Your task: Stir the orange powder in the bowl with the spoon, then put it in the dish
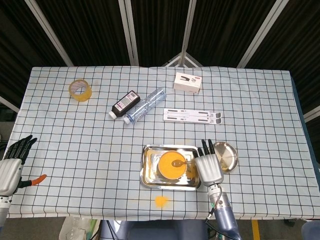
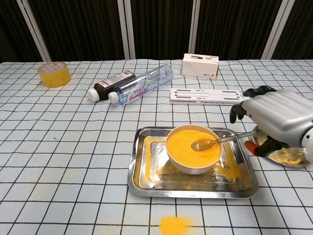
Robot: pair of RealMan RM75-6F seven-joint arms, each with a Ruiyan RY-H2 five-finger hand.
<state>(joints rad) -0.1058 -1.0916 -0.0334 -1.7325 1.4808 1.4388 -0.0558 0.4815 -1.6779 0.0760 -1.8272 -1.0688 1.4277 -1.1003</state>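
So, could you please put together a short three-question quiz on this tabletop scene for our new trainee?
1. True or false: the metal spoon rests with its scoop on the orange powder in the white round bowl.
2. What does the bowl stand in? A) the small round metal dish B) the rectangular steel tray C) the bare checked tablecloth
3. Fill in: the patch of spilled orange powder on the cloth lies ____ the tray's near edge, toward the camera.

Key: 1 true; 2 B; 3 in front of.
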